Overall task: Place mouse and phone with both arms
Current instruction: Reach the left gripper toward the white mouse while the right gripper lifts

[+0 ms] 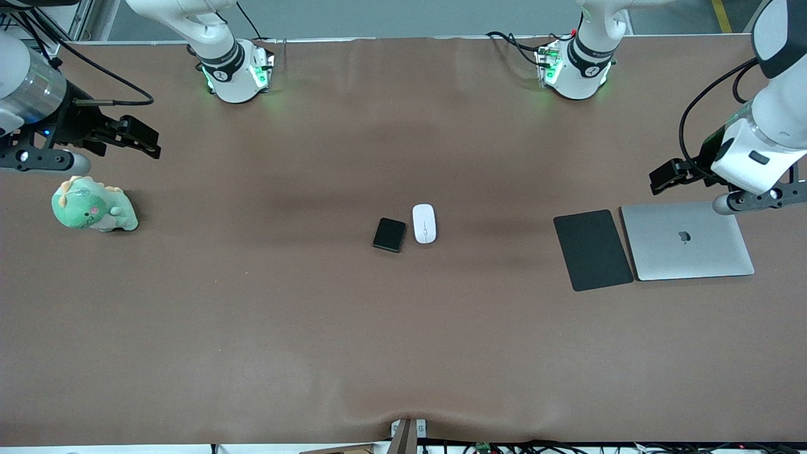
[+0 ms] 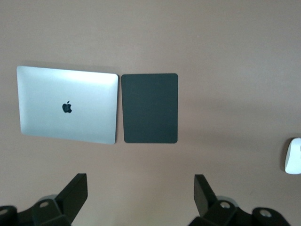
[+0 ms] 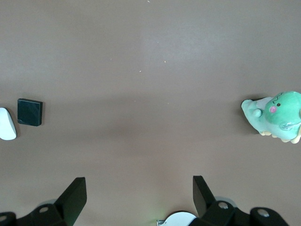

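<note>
The white mouse (image 1: 424, 223) lies at the middle of the brown table, and the small black phone (image 1: 389, 234) lies beside it toward the right arm's end. Both also show in the right wrist view, the mouse (image 3: 6, 124) at the picture's edge and the phone (image 3: 30, 112) beside it. The left wrist view shows only an edge of the mouse (image 2: 293, 156). My left gripper (image 1: 669, 175) is open and empty, up over the left arm's end of the table by the laptop. My right gripper (image 1: 140, 139) is open and empty, up over the right arm's end by the green toy.
A matte black pad (image 1: 592, 250) and a closed silver laptop (image 1: 687, 241) lie side by side at the left arm's end. A green dinosaur toy (image 1: 92, 205) stands at the right arm's end. The two arm bases (image 1: 236, 72) stand along the table's edge farthest from the front camera.
</note>
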Controlling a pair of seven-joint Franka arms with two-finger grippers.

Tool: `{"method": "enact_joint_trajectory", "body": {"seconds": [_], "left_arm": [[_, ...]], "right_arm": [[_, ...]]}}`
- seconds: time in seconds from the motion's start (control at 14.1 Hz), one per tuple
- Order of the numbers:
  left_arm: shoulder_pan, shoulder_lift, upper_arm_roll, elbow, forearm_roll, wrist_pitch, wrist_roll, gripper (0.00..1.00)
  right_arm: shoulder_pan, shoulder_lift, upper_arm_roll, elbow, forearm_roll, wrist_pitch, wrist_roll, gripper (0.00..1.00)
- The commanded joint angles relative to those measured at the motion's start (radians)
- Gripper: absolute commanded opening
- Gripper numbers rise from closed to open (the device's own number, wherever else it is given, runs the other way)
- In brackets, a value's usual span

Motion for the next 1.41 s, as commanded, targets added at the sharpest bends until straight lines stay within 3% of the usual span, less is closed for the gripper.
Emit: {"method": "enact_joint_trajectory", "body": {"seconds": [0.0,0.14,0.49,0.99,1.34], "left_arm": [[0.0,-0.013,-0.004,-0.096,0.01,0.107,-0.001,1.0],[-0.005,-0.013,-0.005,-0.159,0.01,0.191,-0.009,1.0],[-0.048,0.096,-0.063,-0.223,0.01,0.339,-0.134,1.0],[-0.264,0.326,-0.07,-0.213,0.061,0.547,-0.464,1.0],[-0.375,0.486,-0.071,-0.129,0.061,0.724,-0.521,1.0]], "right_arm": [[0.03,0.005,-0.005,-0.005,0.006,0.019,0.048,1.0],[0.04,0.008,-0.005,-0.023,0.006,0.043,0.065,1.0],[0.059,0.01,-0.005,-0.046,0.006,0.072,0.105,1.0],[0.082,0.011,-0.005,-0.069,0.006,0.085,0.155,1.0],[0.09,0.01,-0.005,-0.088,0.006,0.094,0.155,1.0]]}}
